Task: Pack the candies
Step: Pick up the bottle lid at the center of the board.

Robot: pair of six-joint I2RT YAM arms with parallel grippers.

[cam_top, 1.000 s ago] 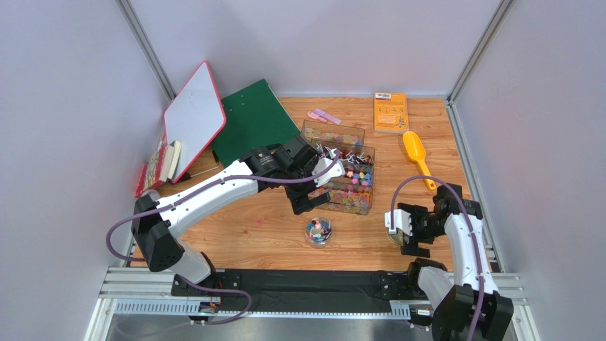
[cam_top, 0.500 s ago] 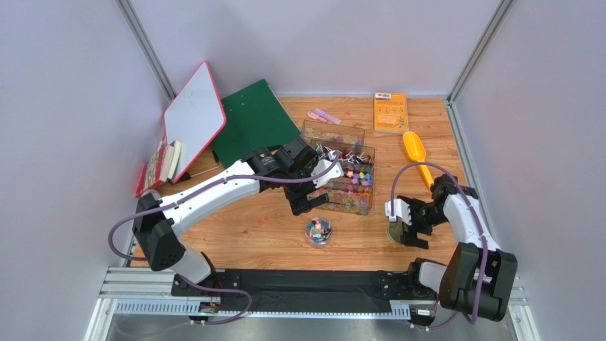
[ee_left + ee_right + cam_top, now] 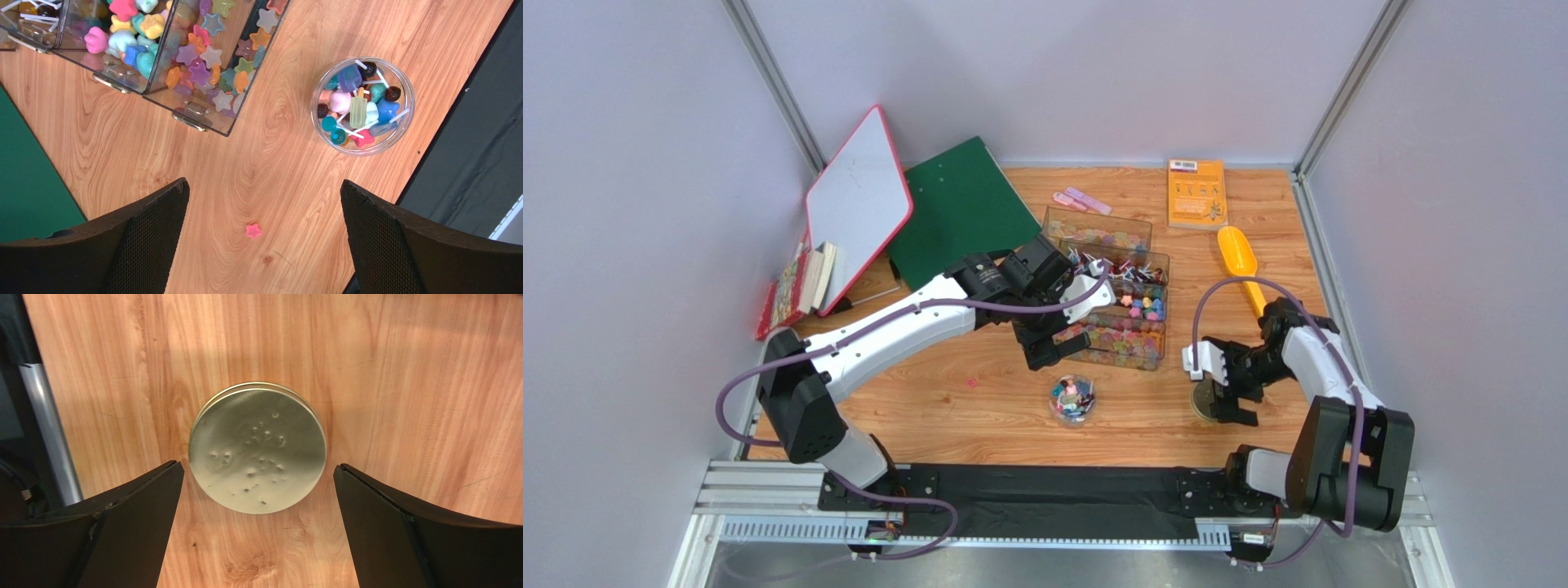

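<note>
Right gripper (image 3: 1217, 390), jaws wide and empty, hangs over the round gold lid (image 3: 258, 447) at the near right, bare wood showing past the lid's rim on both sides. Farther in, the left gripper (image 3: 264, 184), equally wide and empty, is above open tabletop (image 3: 279, 156) with one loose pink star candy (image 3: 253, 230), between the glass jar (image 3: 403, 122) of candies (image 3: 359, 104) and the near edge of the clear box (image 3: 195, 116); more fill that box.

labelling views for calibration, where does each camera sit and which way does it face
Top external: above and behind the bases, looking down at the table; both arms show.
Left wrist: on the left gripper, facing down at the candy jar; its open fingers show.
Right wrist: on the right gripper, straight down at the gold lid; open fingers show.
Shared: top and left wrist both see the candy jar.
</note>
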